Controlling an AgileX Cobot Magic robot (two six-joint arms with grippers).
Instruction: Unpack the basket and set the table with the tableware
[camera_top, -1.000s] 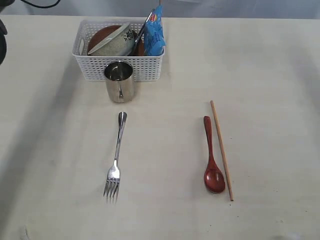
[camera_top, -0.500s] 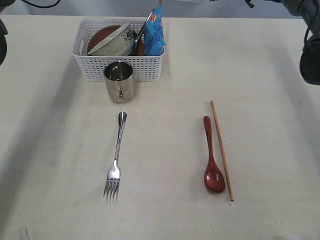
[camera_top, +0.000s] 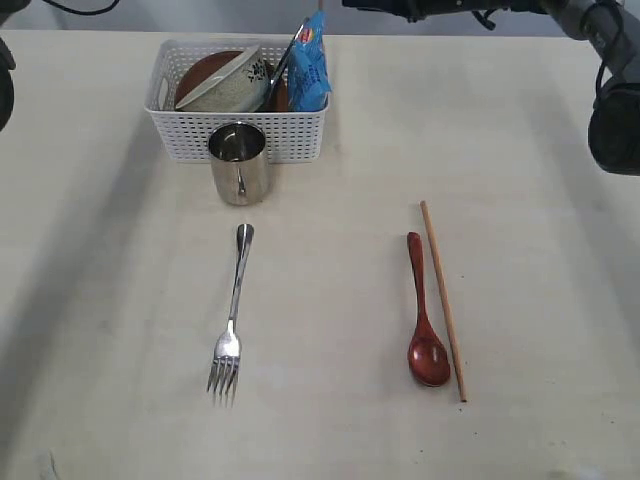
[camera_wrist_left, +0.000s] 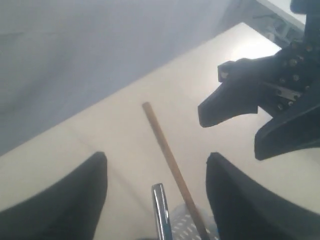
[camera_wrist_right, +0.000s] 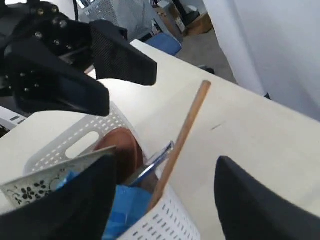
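The white basket (camera_top: 240, 135) at the back of the table (camera_top: 330, 430) holds a cream bowl (camera_top: 225, 85), a reddish-brown plate (camera_top: 200, 68), a steel knife (camera_top: 280, 65) and one upright chopstick (camera_wrist_right: 185, 130). A steel cup (camera_top: 239, 165) stands in front of the basket. Nearer the front lie a fork (camera_top: 232, 315), a dark red spoon (camera_top: 424, 320) and a second chopstick (camera_top: 443, 300). My right gripper (camera_wrist_right: 167, 160) is open, its fingers just short of the upright chopstick. Across the basket, my left gripper (camera_wrist_left: 156, 165) is open, still short of the same chopstick (camera_wrist_left: 165, 145) and the knife (camera_wrist_left: 160, 210).
A blue chip bag (camera_top: 310, 65) stands in the basket's right end, beside the knife. The right arm (camera_top: 610, 90) hangs over the table's back right corner. In the left wrist view, the right gripper (camera_wrist_left: 230, 132) is close to the chopstick's top.
The right arm has come into the exterior view from the top right, and its gripper has reached left along the back edge toward the basket. Nothing on the table has moved.
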